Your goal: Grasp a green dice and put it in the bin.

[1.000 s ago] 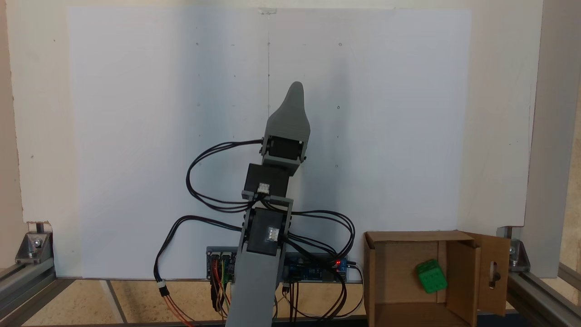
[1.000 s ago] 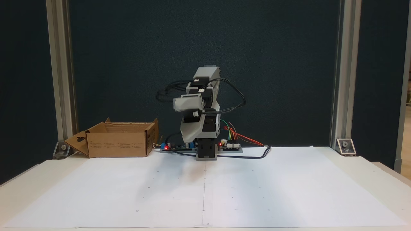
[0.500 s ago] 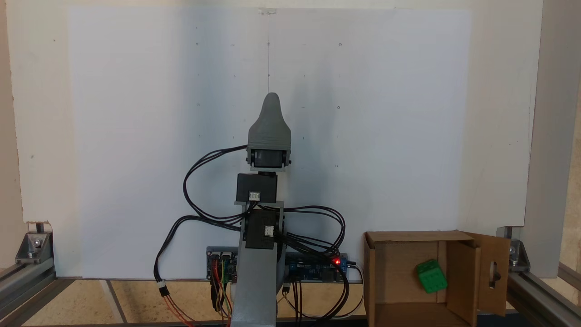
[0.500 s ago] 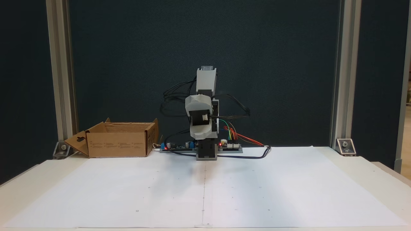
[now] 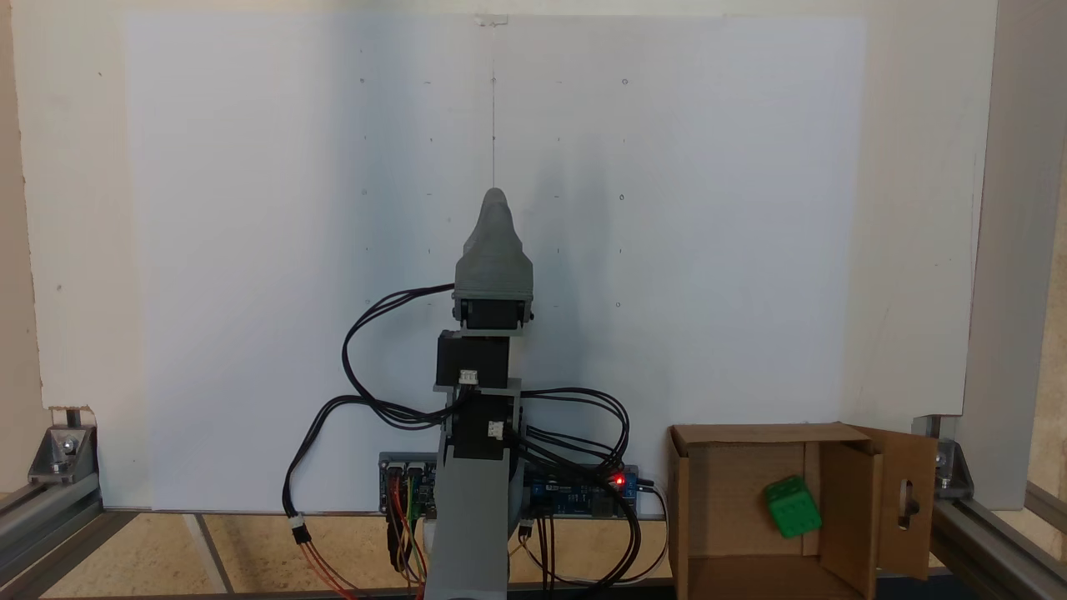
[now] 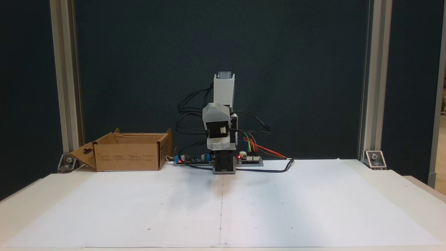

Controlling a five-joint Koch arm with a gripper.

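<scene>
The green dice (image 5: 793,507) lies inside the bin (image 5: 723,487), a brown cardboard box with open flaps at the lower right of a fixed view. In the other fixed view the bin (image 6: 127,157) stands at the left by the arm's base, and its wall hides the dice. My gripper (image 5: 495,198) points straight out over the white sheet, well to the left of the bin, with nothing in it. Its jaws lie one over the other, so a single grey tip shows. Seen from the front, the gripper (image 6: 218,145) hangs folded close above the base.
Circuit boards (image 5: 575,492) with red lights and looping black cables (image 5: 358,358) sit at the arm's base. Aluminium posts (image 6: 66,87) frame the table. A large white paper sheet (image 6: 278,209) covers the tabletop in front of the arm.
The arm has swung from leaning toward the bin's side to pointing straight ahead, and it has drawn back and folded lower. The dice stays still in the bin.
</scene>
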